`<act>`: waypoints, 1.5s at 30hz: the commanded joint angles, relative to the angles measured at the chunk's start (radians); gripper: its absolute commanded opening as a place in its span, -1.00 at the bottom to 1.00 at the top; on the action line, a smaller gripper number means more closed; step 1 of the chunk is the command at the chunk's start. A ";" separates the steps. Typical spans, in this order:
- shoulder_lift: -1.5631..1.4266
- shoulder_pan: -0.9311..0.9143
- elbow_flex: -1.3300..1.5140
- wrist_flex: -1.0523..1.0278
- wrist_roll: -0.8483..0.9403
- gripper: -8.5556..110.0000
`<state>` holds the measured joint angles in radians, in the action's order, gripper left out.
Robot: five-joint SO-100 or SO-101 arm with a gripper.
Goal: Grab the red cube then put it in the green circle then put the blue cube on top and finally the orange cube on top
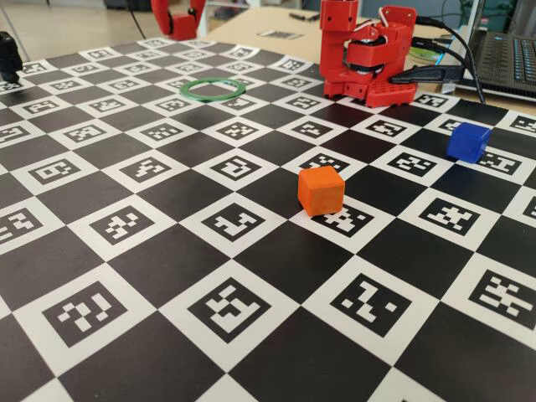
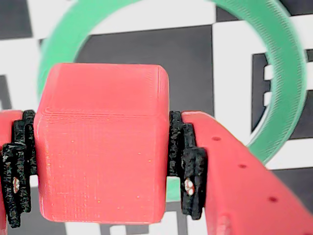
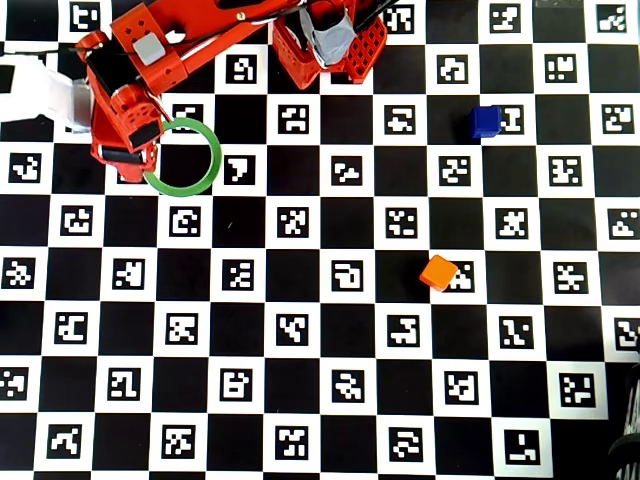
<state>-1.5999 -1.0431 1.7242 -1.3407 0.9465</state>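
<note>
My gripper (image 2: pixel 102 166) is clamped on the red cube (image 2: pixel 100 147), above the green circle (image 2: pixel 288 83) near the board's (image 3: pixel 320 330) top-left corner in the overhead view. Released off-centre, the cube could land on the rim and tilt.

Lab: marker-printed checkerboard mat (image 1: pixel 251 276), laptop (image 1: pixel 507 59).

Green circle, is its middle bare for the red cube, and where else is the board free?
Yes: the green circle encloses only bare board, though the gripper, holding the red cube, crowds its left rim overhead. The board is bare between ring and orange cube, and below it. The blue cube sits right.
</note>
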 commanded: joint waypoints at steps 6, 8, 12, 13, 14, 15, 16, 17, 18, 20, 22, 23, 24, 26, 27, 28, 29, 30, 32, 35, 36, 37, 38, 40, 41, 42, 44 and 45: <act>-0.172 0.002 0.152 0.120 -0.006 -0.76; -0.195 0.005 0.195 0.146 -0.009 -0.76; -0.238 0.011 0.281 0.202 0.002 -0.75; -0.245 0.014 0.299 0.212 0.006 -0.75; -0.252 0.017 0.318 0.221 0.011 -0.75; -0.258 0.020 0.336 0.227 0.018 -0.75; -0.262 0.023 0.351 0.232 0.023 -0.75; -0.264 0.026 0.365 0.238 0.026 -0.75; -0.265 0.028 0.377 0.245 0.029 -0.75; -0.265 0.028 0.399 0.270 0.031 -0.75; -0.265 0.028 0.419 0.291 0.035 -0.75; -0.264 0.028 0.430 0.304 0.038 -0.75; -0.259 0.028 0.437 0.314 0.043 -0.75; -0.247 0.026 0.449 0.336 0.048 -0.75; -0.241 0.026 0.456 0.347 0.051 -0.75; -0.236 0.025 0.460 0.356 0.052 -0.75; -0.232 0.025 0.466 0.364 0.054 -0.75; -0.227 0.023 0.469 0.367 0.057 -0.75; -0.222 0.023 0.476 0.374 0.057 -0.75; -0.212 0.023 0.485 0.390 0.057 -0.75; -0.207 0.023 0.489 0.399 0.055 -0.75; -0.204 0.023 0.492 0.407 0.055 -0.75; -0.199 0.023 0.497 0.411 0.055 -0.75; -0.190 0.023 0.508 0.425 0.058 -0.75; -0.187 0.023 0.512 0.428 0.061 -0.75; -0.184 0.023 0.515 0.431 0.063 -0.75; -0.178 0.023 0.522 0.437 0.064 -0.75; -0.176 0.021 0.523 0.440 0.064 -0.75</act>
<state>-1.7641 -1.0216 2.2565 -0.9143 1.0002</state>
